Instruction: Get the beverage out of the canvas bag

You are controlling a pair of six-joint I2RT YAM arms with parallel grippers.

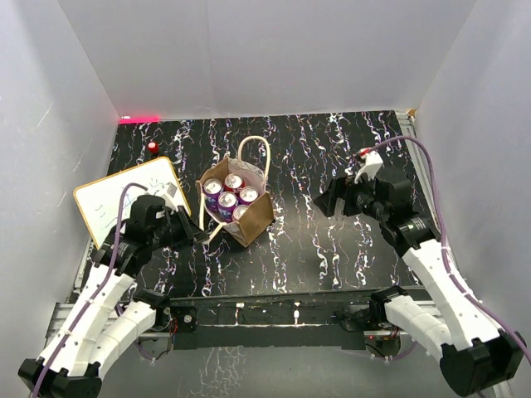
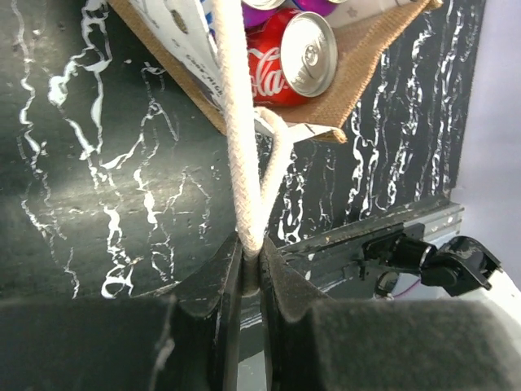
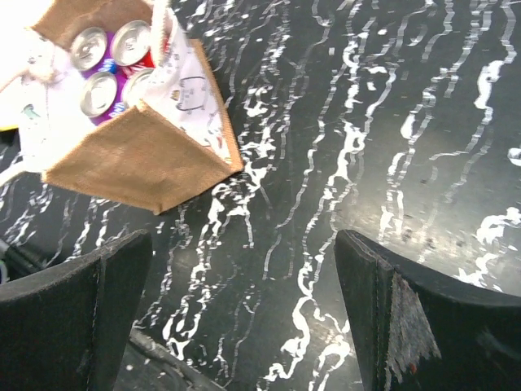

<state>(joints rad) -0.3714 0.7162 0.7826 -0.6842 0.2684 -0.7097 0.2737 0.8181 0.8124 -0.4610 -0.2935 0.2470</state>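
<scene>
Left tool (image 2: 251,261) pinches canvas bag (image 1: 257,217) handle (image 2: 238,122), right tool (image 3: 242,244) gapes, seemingly five cans (image 1: 228,201) inside.

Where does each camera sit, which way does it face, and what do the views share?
Top external: above and behind the bases, looking down on the table; both arms show, left gripper at the canvas bag, right gripper open.
Left wrist: on the left wrist, looking along its shut fingers, which pinch the white handle.
Right wrist: on the right wrist, looking down between its open fingers.
Shared: all three show the bag and its cans.
</scene>
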